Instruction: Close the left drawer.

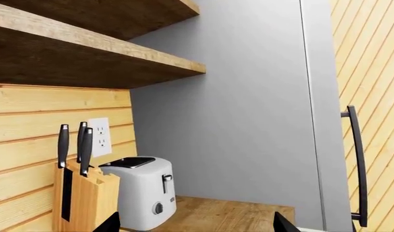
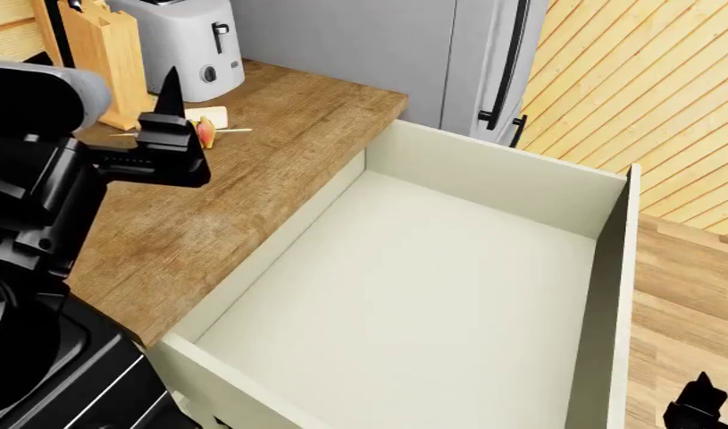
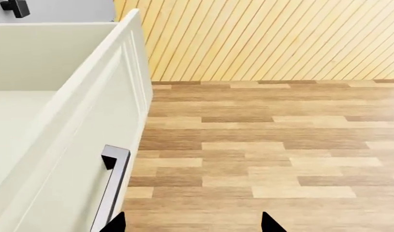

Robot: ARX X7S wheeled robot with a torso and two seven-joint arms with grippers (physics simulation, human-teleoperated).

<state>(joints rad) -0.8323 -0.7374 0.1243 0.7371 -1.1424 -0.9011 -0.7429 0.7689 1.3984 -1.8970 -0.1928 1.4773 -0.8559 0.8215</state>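
Cream-white and pulled far out, the left drawer juts from the wooden worktop — its inside bare. Its bar handle sits on the front panel, just beside the right tool, whose tips are spread apart over the floor. Beyond the drawer, over the worktop, the left tool is open too, facing a toaster.

left drawer front cropped; handle cut off
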